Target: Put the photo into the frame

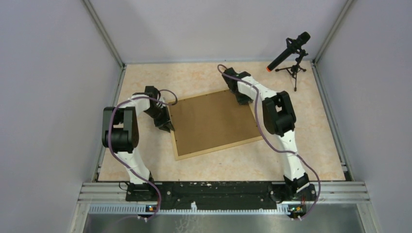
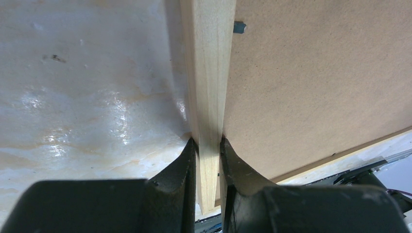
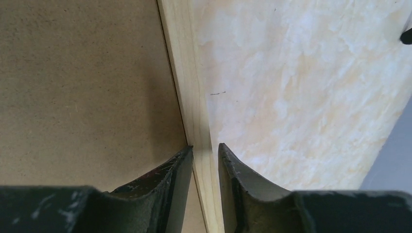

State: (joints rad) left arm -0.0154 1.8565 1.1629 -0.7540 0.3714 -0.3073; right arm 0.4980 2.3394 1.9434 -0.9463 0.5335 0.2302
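Wrist views alone show the grips: left claw [image 2: 209, 144] clenched on one pale rail of the frame [image 2: 209, 73], right claw [image 3: 205, 148] released, astride the opposite rail with a sliver of gap. The frame lies back-up on the worktop [image 3: 301, 97] between both claws. A microphone [image 1: 289, 51] stands beyond the right claw.

From my console I see the marbled beige table [image 1: 145, 165] carrying the frame [image 1: 214, 121], brown back upward, with a small black microphone tripod [image 1: 294, 72] standing well apart beyond the frame's far right corner.
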